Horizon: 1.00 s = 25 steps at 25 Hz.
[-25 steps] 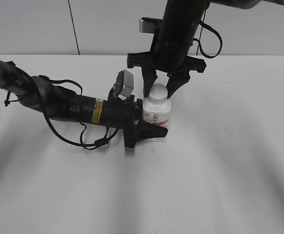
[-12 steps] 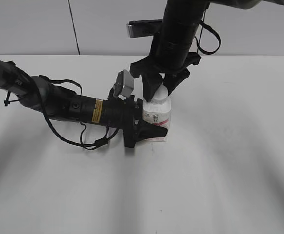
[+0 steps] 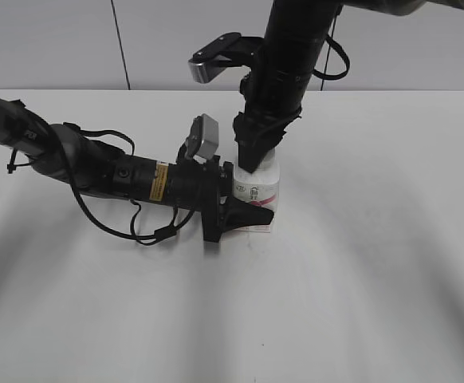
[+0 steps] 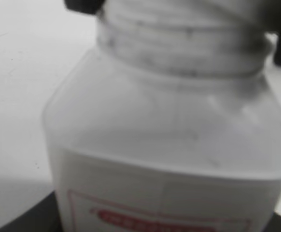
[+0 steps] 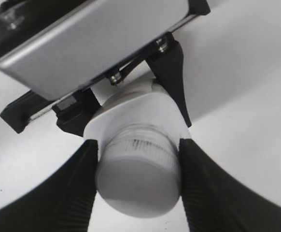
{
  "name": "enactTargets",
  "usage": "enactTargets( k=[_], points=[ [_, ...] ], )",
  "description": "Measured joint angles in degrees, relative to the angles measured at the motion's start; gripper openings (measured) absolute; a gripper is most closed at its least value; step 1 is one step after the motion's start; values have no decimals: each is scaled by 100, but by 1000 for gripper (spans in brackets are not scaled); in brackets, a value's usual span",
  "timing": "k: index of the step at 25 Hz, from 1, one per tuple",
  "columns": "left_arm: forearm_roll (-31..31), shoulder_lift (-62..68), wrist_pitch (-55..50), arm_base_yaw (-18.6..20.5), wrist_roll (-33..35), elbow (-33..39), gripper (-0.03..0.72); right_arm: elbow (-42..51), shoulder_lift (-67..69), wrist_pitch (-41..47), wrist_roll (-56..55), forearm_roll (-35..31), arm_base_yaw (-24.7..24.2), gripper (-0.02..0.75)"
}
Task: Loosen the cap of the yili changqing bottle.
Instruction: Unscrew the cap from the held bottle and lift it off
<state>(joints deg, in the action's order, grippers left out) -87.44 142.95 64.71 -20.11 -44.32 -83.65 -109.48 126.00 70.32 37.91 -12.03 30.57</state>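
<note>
Standing upright on the plain white surface, the small white squarish plastic bottle with a pink-red label is clamped low on its body by the left hand, whose dark fingers close on it from the left side. From above, the right hand reaches straight down over the neck, its black fingers closed on the cap and hiding the top of the bottle in the exterior view.

Seen from the left wrist, the bottle fills the frame right in front of that hand, blurred; its rounded shoulders, ribbed neck and the red outline of the label show, and dark shapes sit at the upper corners beside the neck.

Seen from the right wrist, the small round white ribbed screw cap sits between the two black ribbed fingers of the right hand, which press against its sides. Beyond the cap, the left hand's dark fingers and silver camera housing flank the bottle's shoulders.
</note>
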Motion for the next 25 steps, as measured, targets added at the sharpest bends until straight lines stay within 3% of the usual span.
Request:
enactTargets(
  k=[11, 25],
  points=[
    [-12, 0, 0, 0, 0, 0, 397, 0, 0, 5, 1213, 34, 0, 399],
    [-12, 0, 0, 0, -22, 0, 397, -46, 0, 15, 1329, 127, 0, 398]
  ],
)
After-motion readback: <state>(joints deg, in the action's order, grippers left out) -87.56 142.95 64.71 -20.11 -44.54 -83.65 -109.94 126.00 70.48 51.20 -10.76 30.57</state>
